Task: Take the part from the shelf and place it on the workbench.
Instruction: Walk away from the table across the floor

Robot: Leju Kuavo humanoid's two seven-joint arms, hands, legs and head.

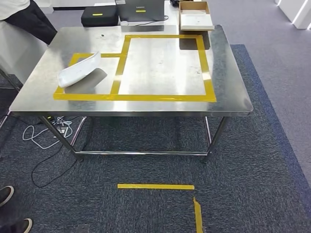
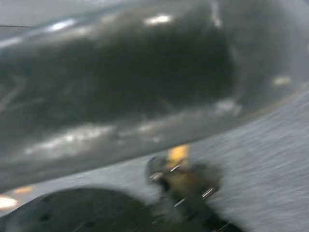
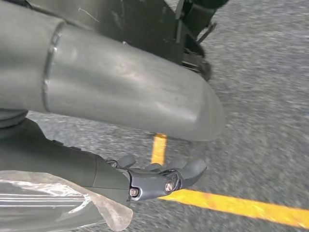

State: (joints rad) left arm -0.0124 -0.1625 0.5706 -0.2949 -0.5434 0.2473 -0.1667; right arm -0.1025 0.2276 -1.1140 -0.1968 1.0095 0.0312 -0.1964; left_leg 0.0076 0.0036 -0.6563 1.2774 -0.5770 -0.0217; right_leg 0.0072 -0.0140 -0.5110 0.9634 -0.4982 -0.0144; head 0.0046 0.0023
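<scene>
Head view, nearest first: yellow floor tape (image 1: pixel 156 186) lies on the dark carpet (image 1: pixel 238 184) short of the workbench (image 1: pixel 227 92), and a person's shoes (image 1: pixel 11 208) edge in low on the left. Under the bench a tangle of cables (image 1: pixel 47 136) lies by its left legs. On the steel top, yellow tape marks a small box on the left joined to a larger one on the right. The white part (image 1: pixel 78 70) sits tilted inside the small box, one end raised, its shadow falling to the right of it. So by the look of it the part is already on the bench and the task is near done or done. Beyond the far edge are a black case (image 1: pixel 99 16), a laptop (image 1: pixel 141 9) and a cardboard box (image 1: pixel 194 14); a person's dark trousers show at the far left.

The right wrist view shows the right hand (image 3: pixel 160 179) hanging low over carpet and yellow tape, fingers stretched out and holding nothing. The left wrist view is too blurred; I cannot tell how the left hand stands.

Risks, as I judge them: the part rests on a curved underside and could rock or slide toward the near-left edge if the bench is bumped. The cables and the shoes lie near the robot's path, so a turn or step to the left might snag or crowd them.
</scene>
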